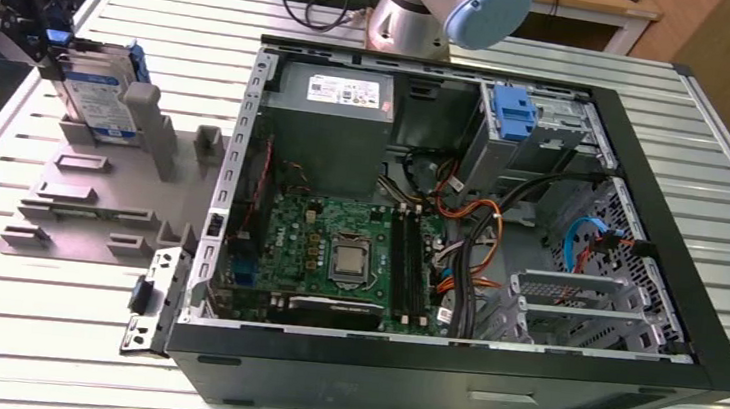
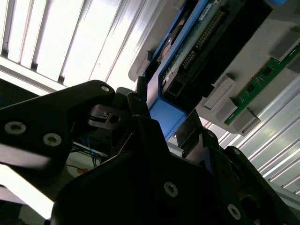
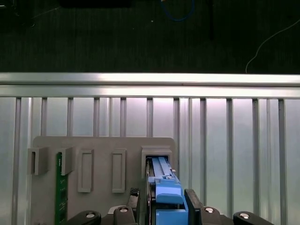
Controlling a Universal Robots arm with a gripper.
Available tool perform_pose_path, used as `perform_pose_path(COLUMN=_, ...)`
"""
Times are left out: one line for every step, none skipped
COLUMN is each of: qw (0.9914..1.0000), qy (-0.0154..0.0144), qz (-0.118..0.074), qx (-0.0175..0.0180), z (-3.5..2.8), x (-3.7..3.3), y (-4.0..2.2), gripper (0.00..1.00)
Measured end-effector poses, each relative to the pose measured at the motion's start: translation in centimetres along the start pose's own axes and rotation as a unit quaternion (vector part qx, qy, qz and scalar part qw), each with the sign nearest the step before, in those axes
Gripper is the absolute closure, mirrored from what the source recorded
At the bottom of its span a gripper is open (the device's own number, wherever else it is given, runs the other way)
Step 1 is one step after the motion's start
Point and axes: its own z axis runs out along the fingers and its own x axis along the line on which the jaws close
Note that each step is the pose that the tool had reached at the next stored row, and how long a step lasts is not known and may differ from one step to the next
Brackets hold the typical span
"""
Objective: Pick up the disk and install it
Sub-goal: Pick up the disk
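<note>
Across the exterior view lies a big silver table (image 1: 720, 138) made of long metal strips. On it, filling the middle and right of that view, rests an open black computer case (image 1: 456, 374), with a green board (image 1: 334, 242) and many wires inside. Just beside the case, at the exterior view's left, lies a flat grey holder (image 1: 83, 208) with raised slots. At the top middle of that view stands the robot arm (image 1: 417, 14), silver with a blue cap.

The disk (image 1: 97, 98) stands upright on its edge in a slot of the holder, in the upper left of the exterior view. It is silver with a white-and-blue label and a blue frame.

The gripper (image 1: 47, 28) sits right on top of the disk. In the first wrist view its black fingers (image 3: 191, 201) are narrow, one on each side of the disk (image 3: 164, 183), hugging the blue frame. A thin green strip (image 3: 58, 187) sits in another slot of the holder, well apart from the disk.
</note>
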Motion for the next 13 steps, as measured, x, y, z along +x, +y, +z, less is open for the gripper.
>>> perform_pose_path(qw=1.0, qy=0.0, qz=0.0, qx=0.0, z=0.0, x=0.05, y=0.0, gripper=0.5)
perform_pose_path(qw=1.0, qy=0.0, qz=0.0, qx=0.0, z=0.0, x=0.06, y=0.0, gripper=0.5)
perform_pose_path(qw=1.0, qy=0.0, qz=0.0, qx=0.0, z=0.01, x=0.06, y=0.0, gripper=0.5)
perform_pose_path(qw=1.0, qy=0.0, qz=0.0, qx=0.0, z=0.01, x=0.06, y=-0.01, gripper=0.5)
perform_pose_path(qw=1.0, qy=0.0, qz=0.0, qx=0.0, z=0.01, x=0.07, y=-0.02, gripper=0.5)
perform_pose_path(qw=1.0, qy=-0.0001, qz=0.001, qx=0.0001, z=0.03, x=0.07, y=-0.04, gripper=0.5)
perform_pose_path(qw=1.0, qy=-0.0001, qz=0.002, qx=0.0001, z=0.02, x=0.07, y=-0.07, gripper=0.5)
perform_pose_path(qw=0.99999, qy=-0.0001, qz=0.003, qx=0.0001, z=0.03, x=0.07, y=-0.1, gripper=0.5)
perform_pose_path(qw=0.99999, qy=-0.0001, qz=0.004, qx=0.0, z=0.03, x=0.06, y=-0.12, gripper=0.5)
perform_pose_path(qw=0.99999, qy=-0.0001, qz=0.005, qx=0.0, z=0.03, x=0.06, y=-0.13, gripper=0.5)
perform_pose_path(qw=0.99999, qy=-0.0001, qz=0.005, qx=0.0, z=0.04, x=0.06, y=-0.13, gripper=0.5)
perform_pose_path(qw=0.99999, qy=-0.0001, qz=0.005, qx=0.0, z=0.04, x=0.06, y=-0.13, gripper=0.5)
perform_pose_path(qw=0.99999, qy=-0.0001, qz=0.005, qx=0.0001, z=0.05, x=0.06, y=-0.14, gripper=0.5)
